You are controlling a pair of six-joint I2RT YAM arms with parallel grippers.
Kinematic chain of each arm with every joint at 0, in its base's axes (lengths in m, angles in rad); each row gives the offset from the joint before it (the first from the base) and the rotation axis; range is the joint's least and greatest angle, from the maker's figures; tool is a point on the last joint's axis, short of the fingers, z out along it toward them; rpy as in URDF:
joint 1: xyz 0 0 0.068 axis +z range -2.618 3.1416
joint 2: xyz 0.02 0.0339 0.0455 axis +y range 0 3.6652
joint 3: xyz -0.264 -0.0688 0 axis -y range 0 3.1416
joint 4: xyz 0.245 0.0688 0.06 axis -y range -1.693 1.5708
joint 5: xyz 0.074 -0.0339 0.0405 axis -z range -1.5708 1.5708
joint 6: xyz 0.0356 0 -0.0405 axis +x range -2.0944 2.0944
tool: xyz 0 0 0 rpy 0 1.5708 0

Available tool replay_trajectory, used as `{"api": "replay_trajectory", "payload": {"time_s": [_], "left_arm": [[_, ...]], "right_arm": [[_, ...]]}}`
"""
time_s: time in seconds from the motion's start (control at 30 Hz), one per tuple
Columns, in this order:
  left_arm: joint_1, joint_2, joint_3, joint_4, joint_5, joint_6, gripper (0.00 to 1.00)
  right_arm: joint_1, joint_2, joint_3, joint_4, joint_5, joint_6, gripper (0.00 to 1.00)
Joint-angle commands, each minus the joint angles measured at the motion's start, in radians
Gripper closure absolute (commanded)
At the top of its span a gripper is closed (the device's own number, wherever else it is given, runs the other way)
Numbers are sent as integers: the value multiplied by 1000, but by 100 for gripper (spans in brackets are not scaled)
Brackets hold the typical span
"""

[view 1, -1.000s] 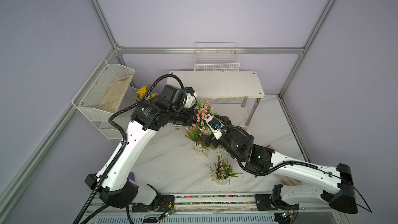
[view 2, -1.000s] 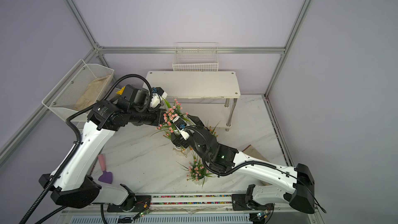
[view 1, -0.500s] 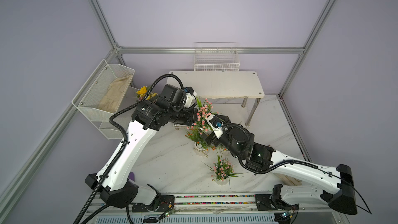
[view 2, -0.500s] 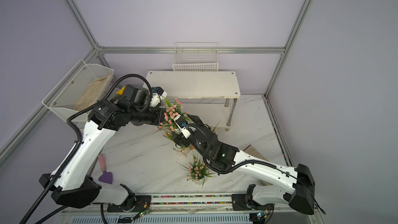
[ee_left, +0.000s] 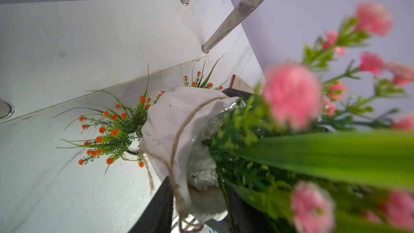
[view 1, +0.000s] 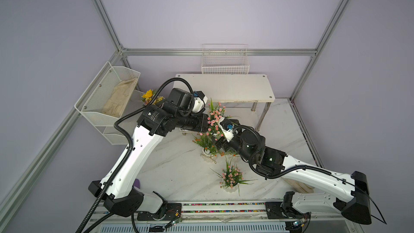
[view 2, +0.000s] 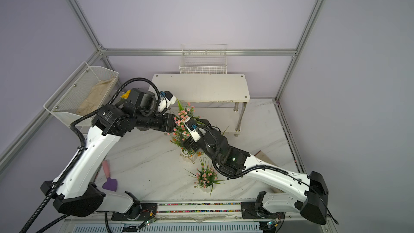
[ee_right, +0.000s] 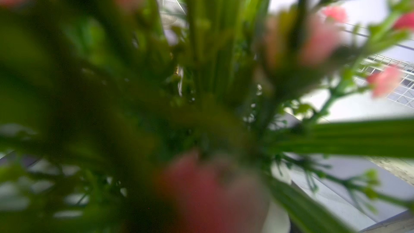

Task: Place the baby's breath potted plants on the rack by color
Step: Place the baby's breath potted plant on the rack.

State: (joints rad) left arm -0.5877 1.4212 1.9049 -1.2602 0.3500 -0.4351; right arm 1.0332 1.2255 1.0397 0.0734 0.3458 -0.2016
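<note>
Both arms meet over the middle of the desk (view 1: pixel 174 175), right in front of the rack (view 1: pixel 226 86). Between them, lifted clear of the marble, hangs a pink-flowered potted plant (view 1: pixel 215 117). In both top views its blooms show between the two claws.

From the left wrist camera I can see the white pot (ee_left: pixel 174 131), wound with brown twine, sitting between the dark fingers (ee_left: pixel 156 209) of the left claw (ee_left: pixel 197 198). The jaws flank the pot closely, but I cannot tell whether they pinch it or stand slack.

The right claw (view 1: pixel 214 140) reaches in from the other side, under the same flowers. Its own camera shows only a blur of green leaves and pink heads pressed against the lens. That claw is spread wide, most likely around the pot.

Three more plants stand on the desk. An orange plant (view 1: pixel 205 145) is just below the held one. A second orange plant (ee_left: pixel 199 80) sits close beside it, mostly hidden under the right arm in the top views. The other pink plant (view 1: pixel 230 175) stands nearer the front edge, apart from the rest.

A yellow bouquet (view 1: pixel 148 94) sits behind the left arm, beside the mesh wall basket (view 1: pixel 107 99). A wire grid basket (view 1: pixel 225 63) hangs on the back wall above the rack.
</note>
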Motion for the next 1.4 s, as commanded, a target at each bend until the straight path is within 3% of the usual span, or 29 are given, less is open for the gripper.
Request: {"api": "replay_trajectory", "payload": {"time_s": [0.0,0.2,0.3,0.63,0.87,1.37], "left_arm": [[-28,-29,35,52,133,-2,56],[-24,-28,35,47,112,-4,52],[-13,-42,39,41,43,-6,40],[12,-85,47,19,-124,-13,24],[24,-122,3,9,-236,-1,23],[34,-230,-169,63,-319,-16,22]], "right_arm": [[-10,-10,12,26,-30,13,37],[-19,-12,12,20,-41,17,40],[-22,-15,12,13,-42,22,40],[-36,-22,29,-17,-33,40,41],[-45,-10,98,-70,-10,52,41],[-95,36,264,-111,19,70,42]]}}
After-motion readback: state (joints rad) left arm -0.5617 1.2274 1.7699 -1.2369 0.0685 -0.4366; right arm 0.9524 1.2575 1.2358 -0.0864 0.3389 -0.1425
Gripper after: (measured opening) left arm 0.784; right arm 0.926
